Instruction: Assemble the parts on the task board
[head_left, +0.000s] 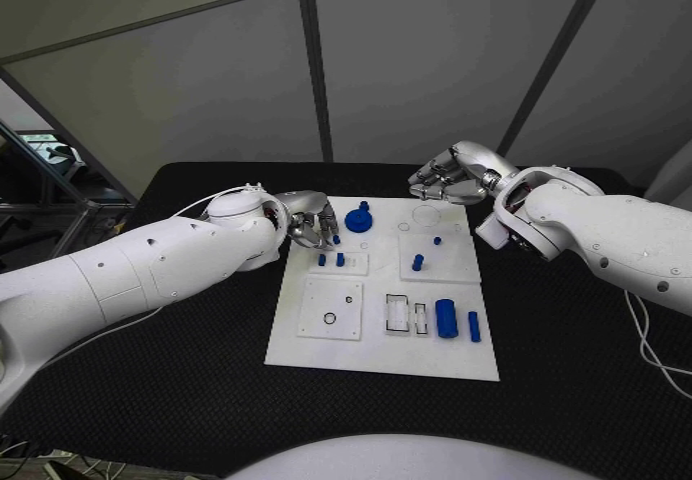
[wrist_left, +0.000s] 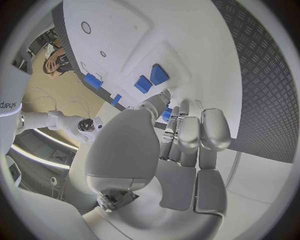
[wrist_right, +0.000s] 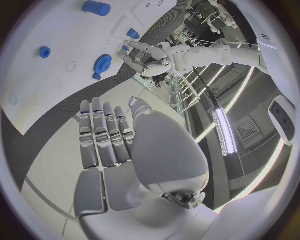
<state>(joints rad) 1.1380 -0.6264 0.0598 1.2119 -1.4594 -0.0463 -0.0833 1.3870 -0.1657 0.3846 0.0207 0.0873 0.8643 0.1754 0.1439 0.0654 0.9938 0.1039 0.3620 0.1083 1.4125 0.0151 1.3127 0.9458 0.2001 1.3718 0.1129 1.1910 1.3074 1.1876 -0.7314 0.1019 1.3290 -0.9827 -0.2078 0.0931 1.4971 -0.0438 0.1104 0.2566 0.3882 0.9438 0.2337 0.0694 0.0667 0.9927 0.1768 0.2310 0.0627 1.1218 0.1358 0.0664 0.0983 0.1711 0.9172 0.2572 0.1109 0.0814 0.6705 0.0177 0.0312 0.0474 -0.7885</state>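
Head view: left hand (head_left: 307, 228) just beside blue gear (head_left: 358, 220)

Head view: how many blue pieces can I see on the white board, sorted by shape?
Blue gear-shaped piece: 1
Small blue upright pegs: 5
Blue cylinders lying flat: 2
Total plainly visible: 8

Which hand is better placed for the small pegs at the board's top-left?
Left. The left hand hovers right beside the small pegs; the right hand sits off the board's far corner, open.
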